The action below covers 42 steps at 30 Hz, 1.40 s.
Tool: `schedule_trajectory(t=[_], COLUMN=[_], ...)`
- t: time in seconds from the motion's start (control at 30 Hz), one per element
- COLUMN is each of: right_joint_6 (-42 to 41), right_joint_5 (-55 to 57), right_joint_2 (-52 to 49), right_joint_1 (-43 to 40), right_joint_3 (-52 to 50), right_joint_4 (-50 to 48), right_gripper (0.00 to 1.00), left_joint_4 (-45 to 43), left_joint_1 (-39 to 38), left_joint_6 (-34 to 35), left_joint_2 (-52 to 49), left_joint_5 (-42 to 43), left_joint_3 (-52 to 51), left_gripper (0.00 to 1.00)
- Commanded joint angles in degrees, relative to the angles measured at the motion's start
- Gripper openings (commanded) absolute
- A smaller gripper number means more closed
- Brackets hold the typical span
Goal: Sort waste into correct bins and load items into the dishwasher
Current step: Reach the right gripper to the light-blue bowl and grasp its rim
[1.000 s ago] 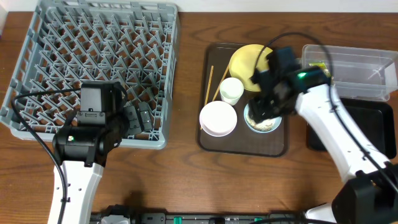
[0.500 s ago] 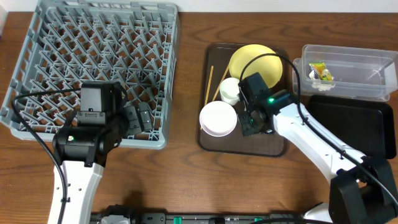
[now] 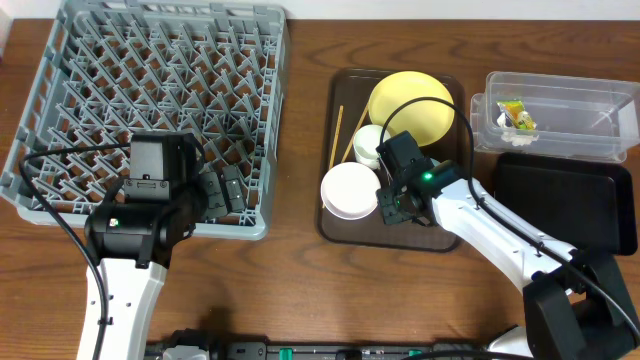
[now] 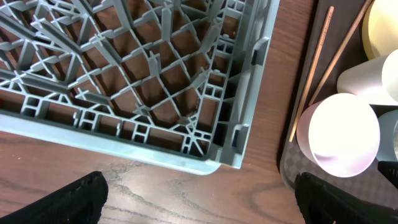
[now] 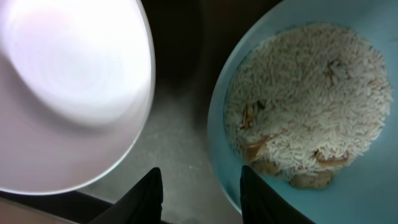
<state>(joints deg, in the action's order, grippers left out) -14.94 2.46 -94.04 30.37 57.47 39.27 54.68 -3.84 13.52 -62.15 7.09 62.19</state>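
On dark brown serving tray (image 3: 345, 230): right gripper (image 5: 200, 186), jaws apart, straddles rim of light blue bowl (image 5: 379, 25) holding beige rice crumbs (image 5: 305, 99). Yellow-green snack wrapper (image 3: 514, 112) already in clear plastic tub (image 3: 580, 125). Grey lattice dish rack (image 3: 160, 90) holds no dishes yet; left gripper (image 4: 202, 199) wide open.

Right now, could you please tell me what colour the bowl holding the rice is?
Light blue; the bowl shows best in the right wrist view.

white arm links (image 3: 497, 232), black joint housings (image 3: 140, 225), looping black cables (image 3: 24, 170), green lights (image 3: 427, 178)
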Motion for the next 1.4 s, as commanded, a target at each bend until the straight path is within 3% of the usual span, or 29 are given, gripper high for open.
schedule_trajectory(t=[0.0, 0.37, 1.37], right_joint_6=[-0.94, -3.8, -3.89], right_joint_5=[0.76, 3.54, 4.63], right_joint_2=[-0.76, -1.73, -1.73], right_joint_1=[0.24, 0.24, 0.24], right_joint_3=[-0.72, -1.4, -2.99], right_joint_4=[-0.28, -0.72, -1.05], right_gripper=[0.37, 0.25, 0.2], left_joint_4=[0.17, 0.2, 0.52], left_joint_1=[0.28, 0.28, 0.28], left_joint_6=[-0.11, -0.11, -0.11], left_joint_2=[0.09, 0.09, 0.09], left_joint_5=[-0.74, -0.74, -0.74], left_joint_3=[1.05, 1.05, 1.05], left_gripper=[0.99, 0.98, 0.99])
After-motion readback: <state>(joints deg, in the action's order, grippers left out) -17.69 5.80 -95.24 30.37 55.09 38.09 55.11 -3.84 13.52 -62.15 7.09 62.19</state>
